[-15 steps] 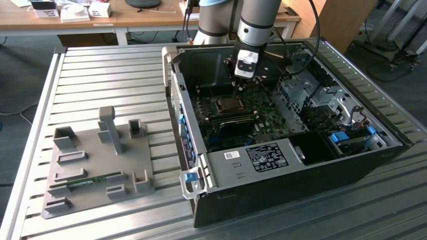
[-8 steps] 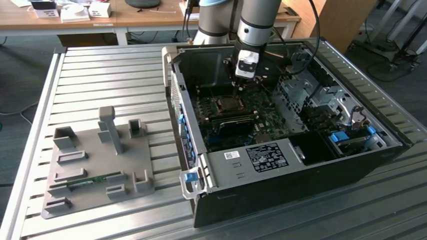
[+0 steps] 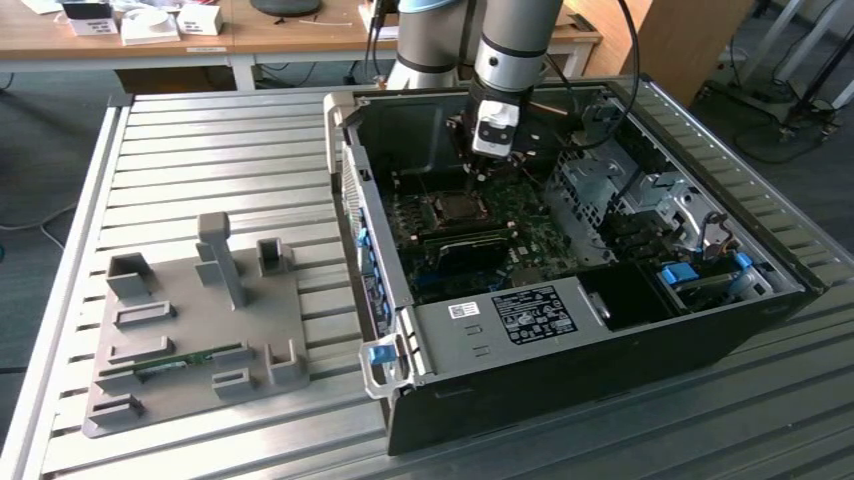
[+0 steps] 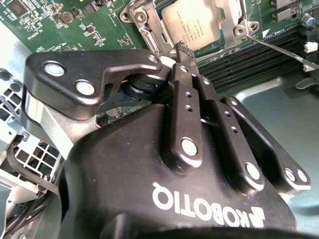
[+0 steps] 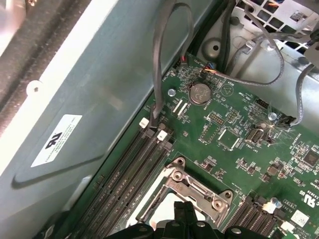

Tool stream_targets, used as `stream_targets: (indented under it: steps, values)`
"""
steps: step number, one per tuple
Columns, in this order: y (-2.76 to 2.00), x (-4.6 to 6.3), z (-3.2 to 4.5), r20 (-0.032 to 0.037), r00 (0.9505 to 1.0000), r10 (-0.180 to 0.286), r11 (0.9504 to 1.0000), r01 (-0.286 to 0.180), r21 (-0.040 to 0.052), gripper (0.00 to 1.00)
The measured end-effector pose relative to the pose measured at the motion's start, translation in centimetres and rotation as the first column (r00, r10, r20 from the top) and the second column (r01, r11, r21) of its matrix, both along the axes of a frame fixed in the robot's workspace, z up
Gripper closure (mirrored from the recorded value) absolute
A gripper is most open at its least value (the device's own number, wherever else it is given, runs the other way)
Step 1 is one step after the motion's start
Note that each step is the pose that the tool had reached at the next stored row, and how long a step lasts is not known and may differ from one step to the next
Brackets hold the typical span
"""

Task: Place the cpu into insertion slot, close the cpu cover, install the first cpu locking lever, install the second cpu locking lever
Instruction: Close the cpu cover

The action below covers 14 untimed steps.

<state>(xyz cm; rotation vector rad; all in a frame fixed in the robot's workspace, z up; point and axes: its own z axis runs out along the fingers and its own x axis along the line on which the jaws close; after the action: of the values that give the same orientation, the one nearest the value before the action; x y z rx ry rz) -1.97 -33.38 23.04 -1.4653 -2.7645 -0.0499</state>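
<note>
Cpu [image 4: 192,22] is seated in insertion slot [image 3: 454,208], with cpu cover [image 4: 235,20] lowered over it. Lever rod [image 4: 279,50] is judged unlatched; 2 lever steps are judged outstanding. Gripper [image 4: 183,52], closed on nothing, is positioned at the cover's edge.

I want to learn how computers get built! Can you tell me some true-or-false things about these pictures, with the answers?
1. The cpu lies in the insertion slot. True.
2. The cpu cover stands straight up, wide open. False: it lies down around the cpu.
3. The gripper has its fingers spread wide apart. False: they are shut together, with the tip at the cover's edge.
4. A round silver battery sits on the green board. True.
5. The computer case stands upright with its side closed. False: it lies on its side, open on top.
</note>
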Motion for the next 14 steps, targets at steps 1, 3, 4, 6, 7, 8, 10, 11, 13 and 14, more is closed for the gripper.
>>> stream_targets:
  steps: [1,3,4,6,7,8,10,11,13,14]
  values:
    - [0.00,0.00,0.00,0.0000,1.0000,0.003,1.0000,-0.003,0.0000,0.89]
    - [0.00,0.00,0.00,0.0001,1.0000,0.009,1.0000,-0.009,0.0001,0.89]
    - [0.00,0.00,-0.01,0.0000,0.9999,0.012,0.9999,-0.012,0.0001,0.89]
    - [0.00,0.00,0.00,0.0000,0.9998,0.018,0.9998,-0.018,0.0001,0.89]
    - [0.00,0.00,0.00,0.0001,0.9998,0.020,0.9998,-0.020,0.0001,0.89]
    - [0.00,0.00,0.00,0.0000,0.9997,0.023,0.9997,-0.023,0.0000,0.89]
    - [0.00,0.00,0.00,0.0000,0.9995,0.030,0.9995,-0.030,0.0000,0.89]
    - [0.00,0.00,0.00,0.0000,0.9994,0.034,0.9994,-0.034,0.0000,0.89]
    - [0.00,0.00,0.00,0.0000,0.9991,0.042,0.9991,-0.042,0.0000,0.89]
    - [0.00,0.00,0.00,0.0000,0.9990,0.046,0.9990,-0.046,-0.0001,0.89]
